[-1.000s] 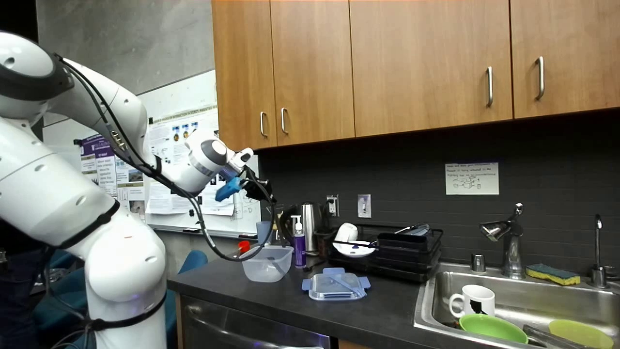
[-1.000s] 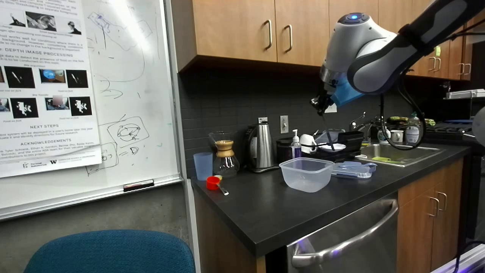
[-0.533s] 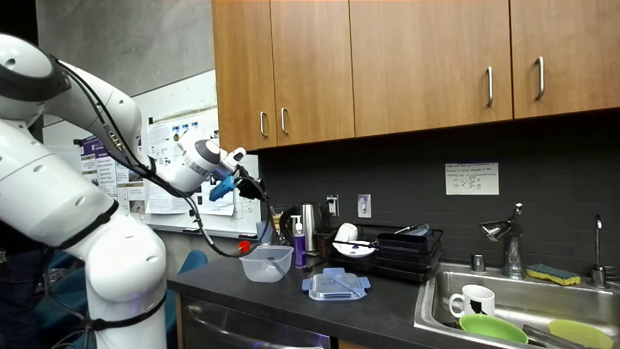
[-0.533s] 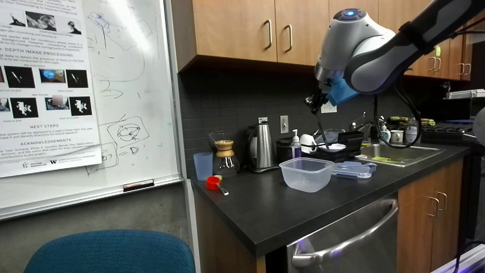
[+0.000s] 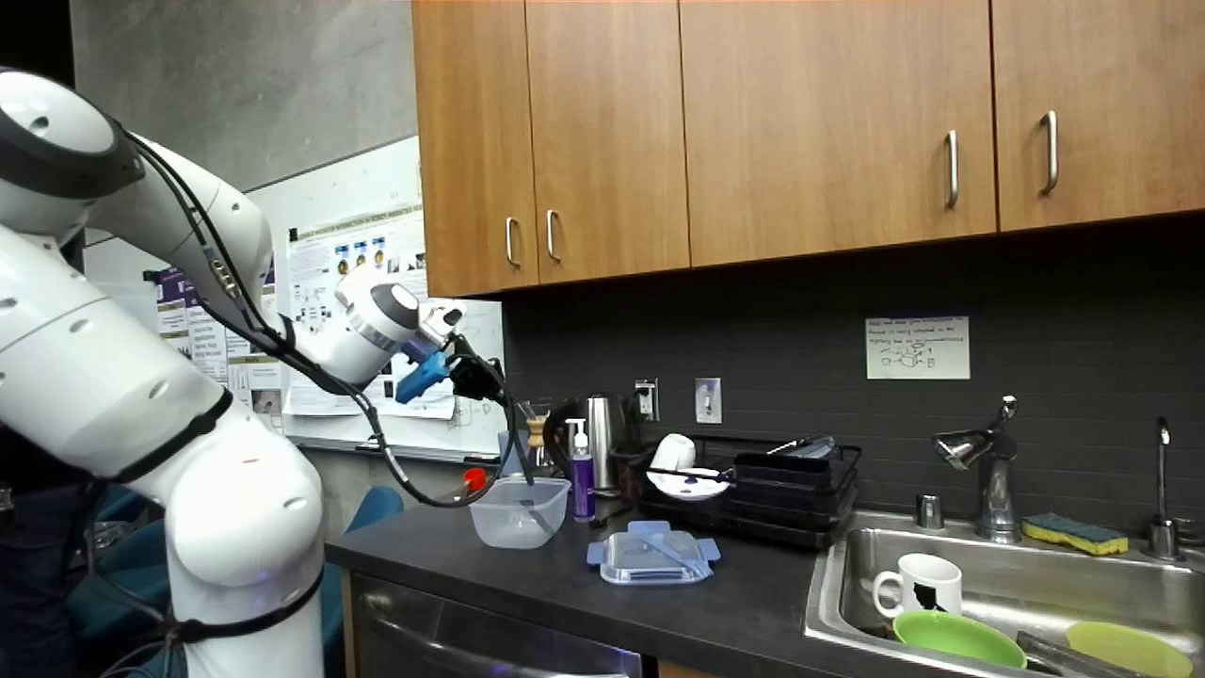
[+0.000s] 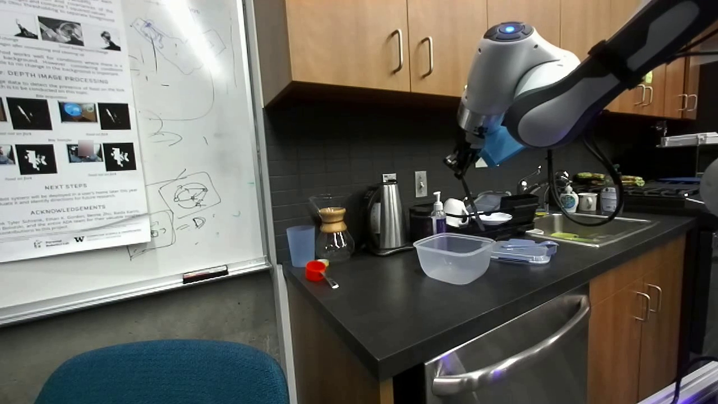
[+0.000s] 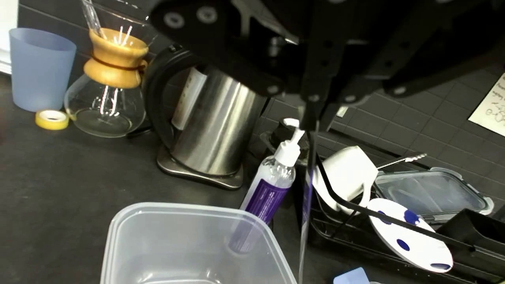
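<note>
Claw: the claw [image 7: 315,120] hung above the dark desk [image 6: 359,314], its jaws drawn together with a slim utensil [image 7: 307,197] pinched between them.
Utensil: it pointed downward, edge-on in the wrist view and running out at the bottom; in an exterior view the slim utensil [image 6: 472,203] slanted, its lower end near the see-through tub [image 7: 179,207]. Whether that end was over the tub or behind it could not be told, nor what kind of utensil it was.
Tub: it stood upright on the desk, mouth up.
Bottle: a pump bottle [image 7: 268,195] with a purple label stood near the tub, partly seen through its wall in the wrist view.
Kettle: a steel kettle [image 7: 219,126] sat on its base, between the pump bottle and a glass carafe [image 7: 114,71] with a wooden collar.
Cup: a blue cup [image 7: 41,69] stood just beside the carafe; a yellow tape roll [image 7: 51,123] and a red scoop [image 6: 315,271] lay near them.
Rack: the black dish rack [image 5: 781,513] held a tilted white mug [image 7: 345,173] and a blue-spotted plate [image 7: 420,254].
Lid: a flat lid [image 5: 650,557] with blue tabs lay near the rack.
Sink: the metal sink [image 5: 828,574] contained a black-marked mug [image 5: 927,574] and a green bowl [image 5: 955,636].
</note>
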Controlling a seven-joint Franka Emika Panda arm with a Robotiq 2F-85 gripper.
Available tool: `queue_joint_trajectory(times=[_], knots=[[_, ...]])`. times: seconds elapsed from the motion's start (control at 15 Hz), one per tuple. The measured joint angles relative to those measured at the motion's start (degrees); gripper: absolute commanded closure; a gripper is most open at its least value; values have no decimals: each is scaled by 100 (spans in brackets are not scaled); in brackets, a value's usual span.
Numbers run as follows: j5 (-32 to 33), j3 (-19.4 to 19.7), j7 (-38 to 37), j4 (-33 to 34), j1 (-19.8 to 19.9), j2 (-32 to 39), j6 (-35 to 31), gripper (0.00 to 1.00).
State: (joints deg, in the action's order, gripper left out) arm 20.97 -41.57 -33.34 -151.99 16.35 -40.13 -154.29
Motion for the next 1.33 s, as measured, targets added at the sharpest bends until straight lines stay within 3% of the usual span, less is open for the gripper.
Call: queue_joint_trajectory(times=[0.33,0.4,0.47,1.13,1.33], knots=[[0,-119,12,-4,9,153,-84,99],[0,-119,19,-4,9,189,-102,92],[6,-120,25,-4,11,221,-123,71],[17,-112,149,16,187,395,-169,6],[17,-36,148,30,231,377,-182,0]])
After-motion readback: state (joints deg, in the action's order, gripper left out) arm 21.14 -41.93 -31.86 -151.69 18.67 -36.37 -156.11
